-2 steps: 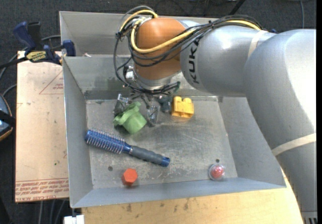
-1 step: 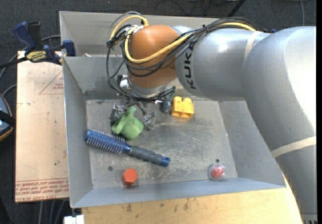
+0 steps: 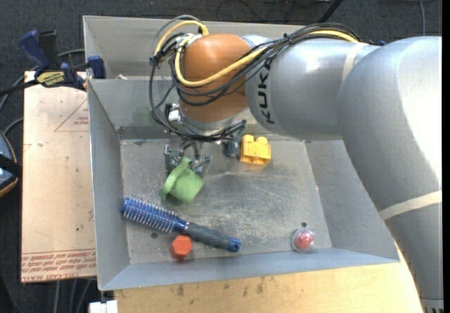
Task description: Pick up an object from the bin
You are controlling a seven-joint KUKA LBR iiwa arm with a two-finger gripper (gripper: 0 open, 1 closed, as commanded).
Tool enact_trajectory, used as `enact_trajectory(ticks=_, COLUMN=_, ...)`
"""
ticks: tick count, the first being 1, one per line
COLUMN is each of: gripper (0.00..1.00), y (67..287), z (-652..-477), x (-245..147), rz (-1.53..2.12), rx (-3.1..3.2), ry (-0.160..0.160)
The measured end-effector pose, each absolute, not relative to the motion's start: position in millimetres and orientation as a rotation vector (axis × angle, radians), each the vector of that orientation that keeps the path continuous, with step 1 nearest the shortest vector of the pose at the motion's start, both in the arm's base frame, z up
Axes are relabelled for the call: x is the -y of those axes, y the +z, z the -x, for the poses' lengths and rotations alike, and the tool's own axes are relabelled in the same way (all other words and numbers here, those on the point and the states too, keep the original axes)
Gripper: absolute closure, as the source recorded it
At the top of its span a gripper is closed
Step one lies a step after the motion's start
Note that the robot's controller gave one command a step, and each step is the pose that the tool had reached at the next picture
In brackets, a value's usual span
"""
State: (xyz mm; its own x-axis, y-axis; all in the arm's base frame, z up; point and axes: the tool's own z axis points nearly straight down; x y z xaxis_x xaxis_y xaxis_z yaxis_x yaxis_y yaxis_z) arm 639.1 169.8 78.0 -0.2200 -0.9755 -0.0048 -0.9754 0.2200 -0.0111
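My gripper (image 3: 187,161) is low over the left middle of the bin, under the orange wrist cover. A light green plastic cup (image 3: 183,185) lies tilted just below it. The cup's upper edge is between the two fingers, which are open around it. A yellow toy brick (image 3: 255,150) sits to the right of the gripper, close to the back wall. In front of the cup, a blue hairbrush (image 3: 176,222) with a dark handle lies along the bin floor.
A small orange-red cap (image 3: 181,247) rests near the front wall, below the brush. A red and clear ball (image 3: 303,239) lies in the front right corner. The arm reaches in from the right and covers the bin's right side.
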Motion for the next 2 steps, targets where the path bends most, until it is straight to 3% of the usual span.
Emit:
enact_trajectory(ticks=1, gripper=1.0, y=117, z=-640.8, x=-171, rz=1.952, rx=-2.451, ry=-0.002)
enact_trajectory(ticks=2, gripper=1.0, y=186, z=-642.8, x=-172, rz=1.946, rx=-2.453, ry=-0.004)
